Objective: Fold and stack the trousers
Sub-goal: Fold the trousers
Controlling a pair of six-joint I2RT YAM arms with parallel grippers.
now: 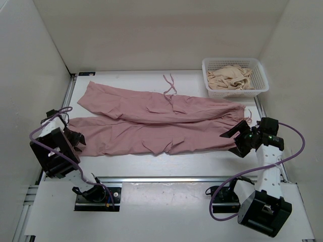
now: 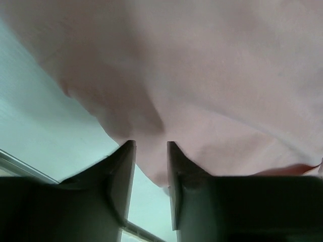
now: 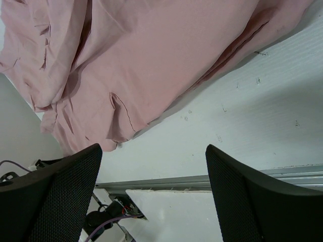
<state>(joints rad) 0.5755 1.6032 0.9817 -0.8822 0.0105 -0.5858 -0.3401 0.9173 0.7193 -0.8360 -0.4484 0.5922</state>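
Observation:
Pink trousers (image 1: pixel 161 121) lie spread flat across the table, legs to the left and waist with drawstrings to the right. My left gripper (image 1: pixel 78 140) is at the cuff end of the near leg. In the left wrist view (image 2: pixel 151 143) its jaws stand a narrow gap apart, and the edge of the pink cloth (image 2: pixel 202 75) dips between the fingertips. My right gripper (image 1: pixel 233 137) is wide open and empty over bare table just off the near waist corner. The right wrist view (image 3: pixel 151 148) shows the trousers (image 3: pixel 151 60) beyond its fingers.
A white basket (image 1: pixel 234 61) holding beige clothing (image 1: pixel 229 78) stands at the back right. White walls close in the left, back and right. A metal rail (image 1: pixel 166 178) runs along the near table edge.

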